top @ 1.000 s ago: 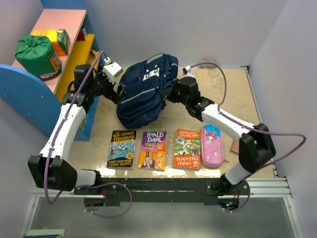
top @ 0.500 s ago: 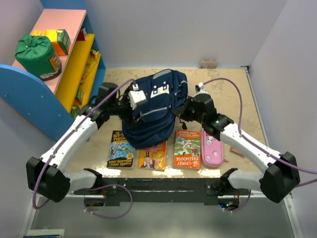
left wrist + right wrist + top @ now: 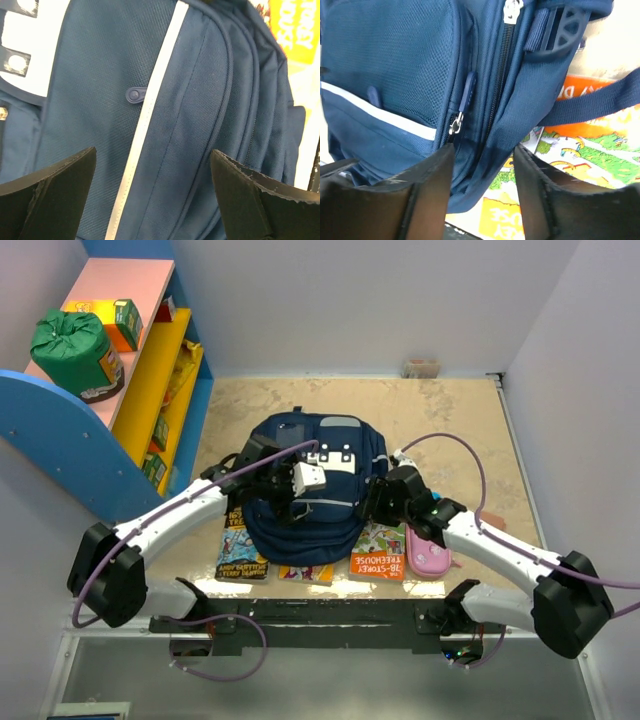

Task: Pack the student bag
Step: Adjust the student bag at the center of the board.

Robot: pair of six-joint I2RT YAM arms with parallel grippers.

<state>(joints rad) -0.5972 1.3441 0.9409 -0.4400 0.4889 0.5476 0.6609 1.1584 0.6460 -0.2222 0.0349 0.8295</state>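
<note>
The student bag, navy with a grey stripe and white patches, lies flat on the table with its near end over a row of books. My left gripper hovers over the bag's front, open and holding nothing; in the left wrist view its fingers stand wide apart over the bag's stripe. My right gripper is at the bag's right side. In the right wrist view its jaws stand apart around a loose fold of the bag beside a zip, without pinching it.
Three books and a pink pencil case lie partly under or beside the bag. A blue, yellow and pink shelf at left carries a green drawstring sack. A small box sits at the back wall.
The bag has been pulled from the back of the table toward the near edge and now lies flat over the books. Both arms came with it. The right gripper's jaws have opened.
</note>
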